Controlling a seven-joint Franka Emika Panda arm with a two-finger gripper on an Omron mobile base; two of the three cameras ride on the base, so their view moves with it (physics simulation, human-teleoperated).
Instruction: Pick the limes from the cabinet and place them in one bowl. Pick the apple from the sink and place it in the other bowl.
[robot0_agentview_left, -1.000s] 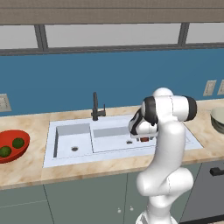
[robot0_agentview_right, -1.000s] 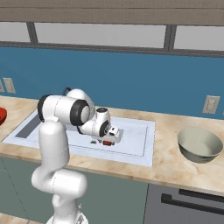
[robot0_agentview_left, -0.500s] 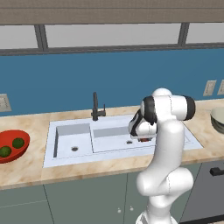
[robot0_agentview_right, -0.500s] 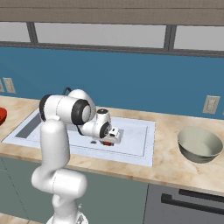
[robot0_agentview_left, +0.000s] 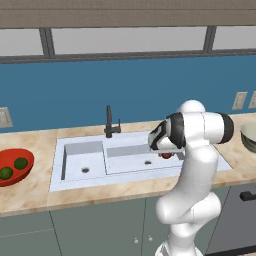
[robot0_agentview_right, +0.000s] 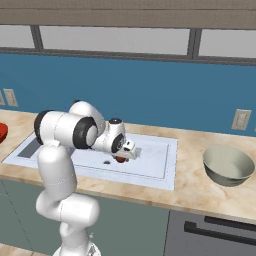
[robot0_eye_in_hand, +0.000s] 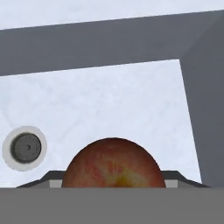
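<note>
My gripper (robot0_agentview_right: 124, 156) reaches down into the right basin of the pale sink (robot0_agentview_right: 155, 150) and is shut on the red apple (robot0_agentview_right: 121, 159). Seen from the hand, the apple (robot0_eye_in_hand: 113, 164) sits close at the bottom centre, over the basin floor and beside the drain (robot0_eye_in_hand: 25, 148). From the left, the apple (robot0_agentview_left: 166, 155) peeks out under the gripper (robot0_agentview_left: 165, 152). Two limes (robot0_agentview_left: 20, 163) (robot0_agentview_left: 5, 173) lie in the red bowl (robot0_agentview_left: 30, 159) on the counter left of the sink (robot0_agentview_left: 80, 155). The cabinet is below the counter.
A grey bowl (robot0_agentview_right: 228, 165) stands on the counter right of the sink, at the right edge of the left base view (robot0_agentview_left: 248, 136). The black faucet (robot0_agentview_left: 109, 122) rises behind the basins. The blue wall has sockets (robot0_agentview_right: 241, 119).
The hand has shifted only slightly in the right basin, the apple staying at its fingers. Nothing else has moved.
</note>
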